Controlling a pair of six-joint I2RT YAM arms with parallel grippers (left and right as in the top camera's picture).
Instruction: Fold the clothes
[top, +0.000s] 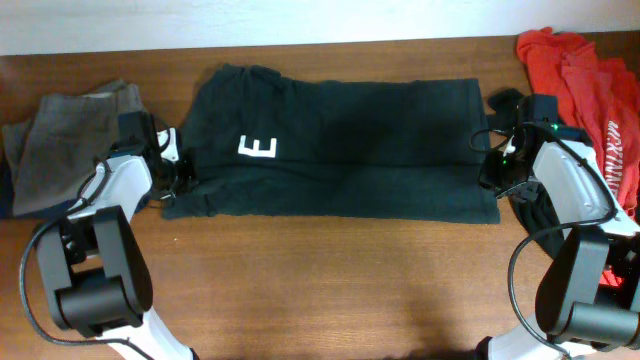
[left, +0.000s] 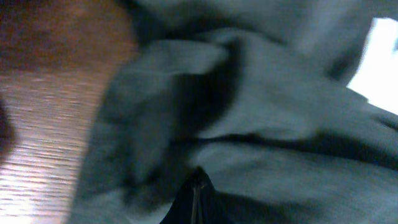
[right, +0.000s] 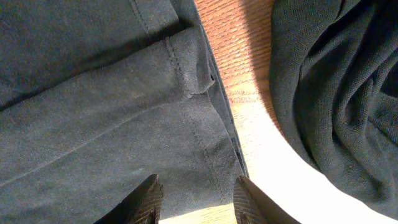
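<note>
The black T-shirt (top: 340, 150) lies spread across the table in a long band, its white "E" (top: 258, 149) near the left end. My left gripper (top: 182, 172) is at the shirt's left edge; in the left wrist view its fingers (left: 198, 190) are closed together on bunched black cloth (left: 261, 106). My right gripper (top: 497, 160) is at the shirt's right edge. In the right wrist view its fingers (right: 199, 199) are open, low over the hemmed edge of the shirt (right: 112, 124), with nothing between them.
Grey trousers (top: 65, 135) lie at the left edge. A red shirt with white lettering (top: 590, 80) lies at the back right. Another dark garment (top: 535, 210) lies under my right arm and shows in the right wrist view (right: 336, 93).
</note>
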